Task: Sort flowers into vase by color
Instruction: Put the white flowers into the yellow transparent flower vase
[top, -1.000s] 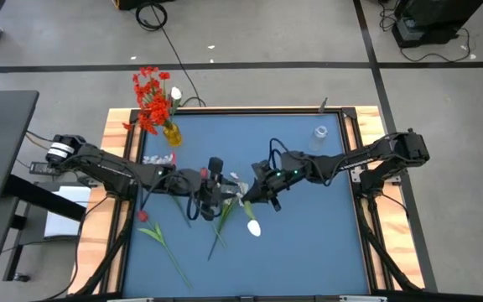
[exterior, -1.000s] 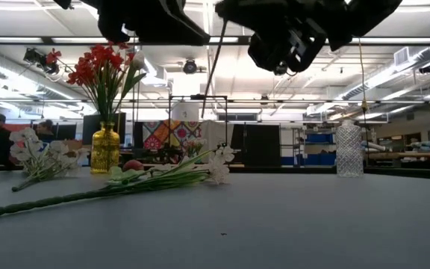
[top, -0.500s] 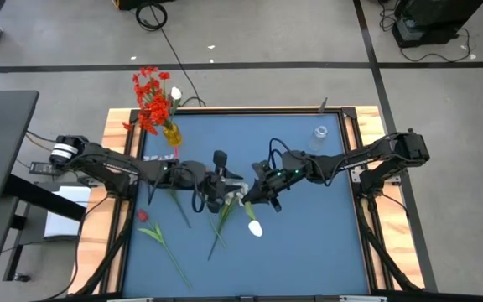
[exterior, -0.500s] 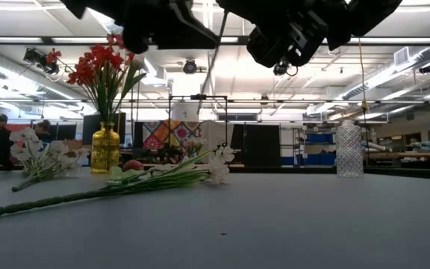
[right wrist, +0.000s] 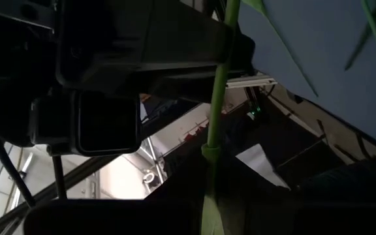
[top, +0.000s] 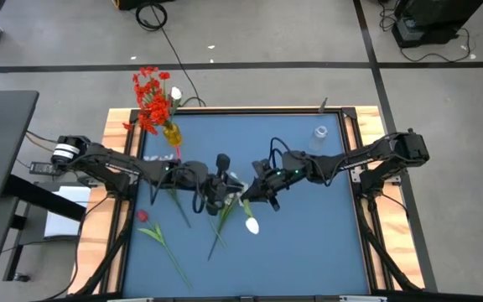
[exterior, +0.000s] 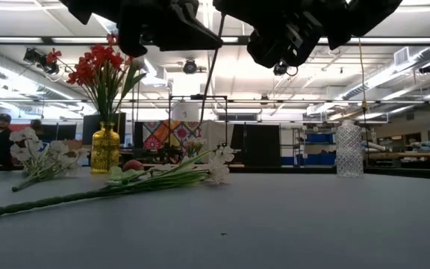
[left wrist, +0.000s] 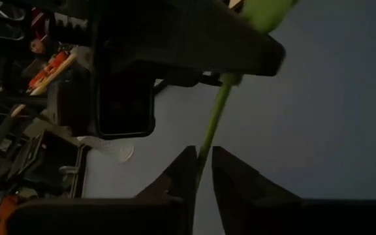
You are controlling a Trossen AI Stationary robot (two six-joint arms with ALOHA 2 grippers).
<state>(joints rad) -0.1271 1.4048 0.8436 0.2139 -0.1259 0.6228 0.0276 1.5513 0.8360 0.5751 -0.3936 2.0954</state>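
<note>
Left wrist view: left gripper (left wrist: 202,171) closing on thin green flower stem (left wrist: 214,121); right gripper (top: 254,199) pinching it

flowers (top: 155,99): red, upright in yellow vase (top: 172,134) | others loose on table (top: 325,243)

grey floor (top: 267,50), black cable (top: 170,42) — ceiling lights (exterior: 394,39)

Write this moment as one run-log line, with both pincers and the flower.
state: white flower lifted | left pincer: closing on its stem | right pincer: shut on same stem | yellow vase: holds red flowers
</note>
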